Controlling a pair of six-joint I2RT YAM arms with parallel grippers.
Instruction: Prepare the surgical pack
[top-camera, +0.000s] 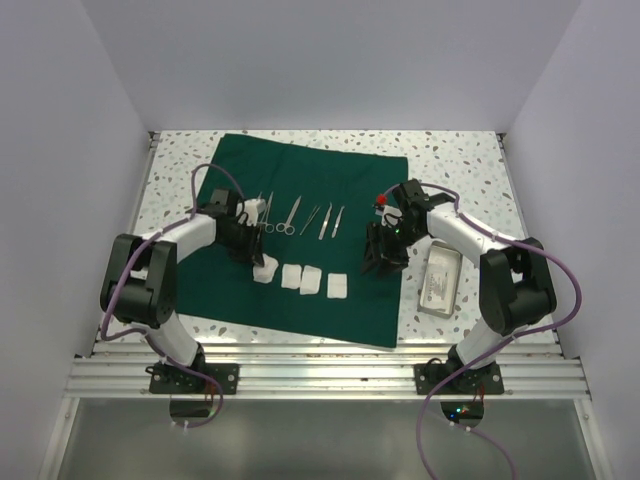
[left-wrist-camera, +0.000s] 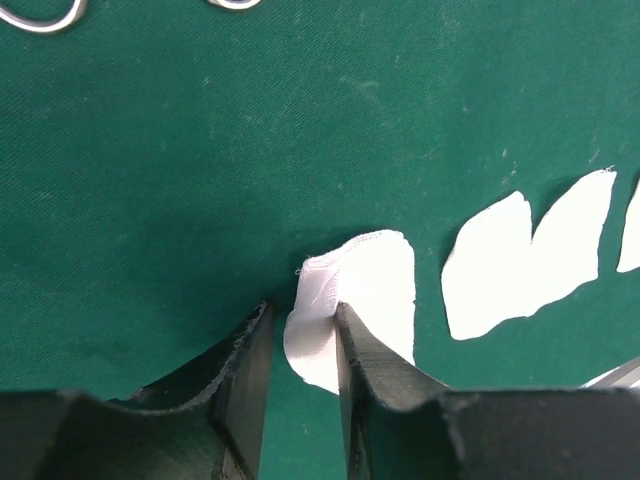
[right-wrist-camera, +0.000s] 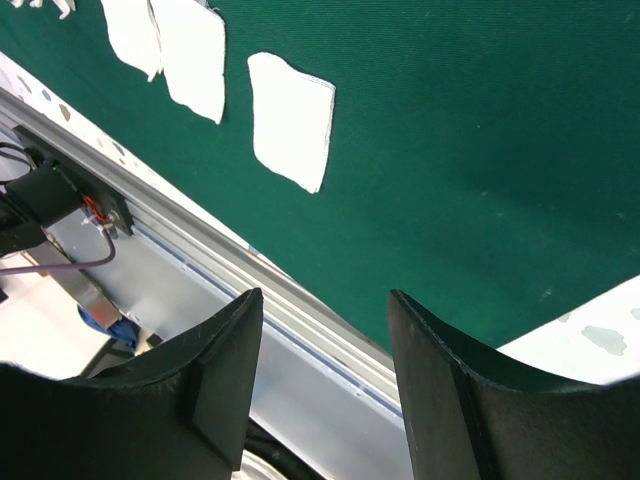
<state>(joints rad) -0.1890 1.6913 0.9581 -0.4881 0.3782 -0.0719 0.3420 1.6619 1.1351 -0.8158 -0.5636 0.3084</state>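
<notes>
The dark green drape (top-camera: 230, 180) lies spread on the table. Scissors (top-camera: 289, 218) and tweezers (top-camera: 325, 221) lie in a row on it. Below them lie several white gauze squares (top-camera: 311, 280). My left gripper (top-camera: 255, 255) is low over the leftmost gauze (left-wrist-camera: 375, 285), which is crumpled. Its jaws are narrowly open (left-wrist-camera: 305, 305), with the gauze's edge between them and resting against the right finger. My right gripper (top-camera: 382, 262) is open and empty (right-wrist-camera: 325, 295) above the drape's near right edge. The shiny metal tray (top-camera: 445, 253) sits on the table right of the drape, and a white sachet (top-camera: 437, 286) seems to lie in it.
White walls close in the table on three sides. An aluminium rail (top-camera: 320, 375) runs along the near edge and also shows in the right wrist view (right-wrist-camera: 300, 330). Cables loop from both arms. Speckled tabletop (top-camera: 460, 160) shows around the drape.
</notes>
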